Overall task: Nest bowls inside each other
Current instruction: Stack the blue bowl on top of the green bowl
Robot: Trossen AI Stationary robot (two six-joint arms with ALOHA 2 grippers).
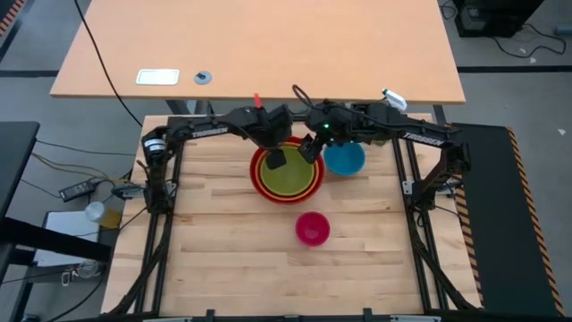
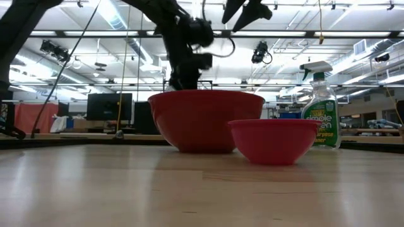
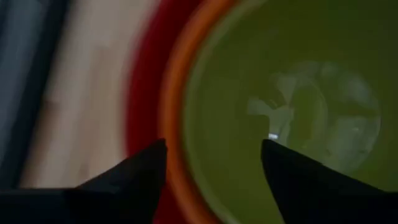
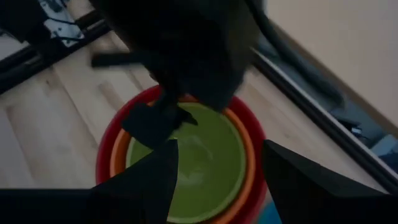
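Observation:
The red bowl (image 1: 259,183) stands on the wooden table with the orange bowl (image 4: 119,155) and the lime green bowl (image 1: 293,179) nested in it. My left gripper (image 1: 277,159) hangs open over the stack's far left rim, one finger outside the orange rim (image 3: 171,112) and one over the green bowl's inside. The blue bowl (image 1: 344,159) stands right of the stack. The magenta pink bowl (image 1: 312,229) stands nearer the front edge. My right gripper (image 1: 308,148) hovers open high above the stack's far right rim.
A clear spray bottle (image 2: 320,110) with greenish liquid stands beyond the bowls in the low view. Black frame rails (image 1: 156,233) run along the table's left and right sides. Bare wood (image 1: 223,259) lies toward the front edge.

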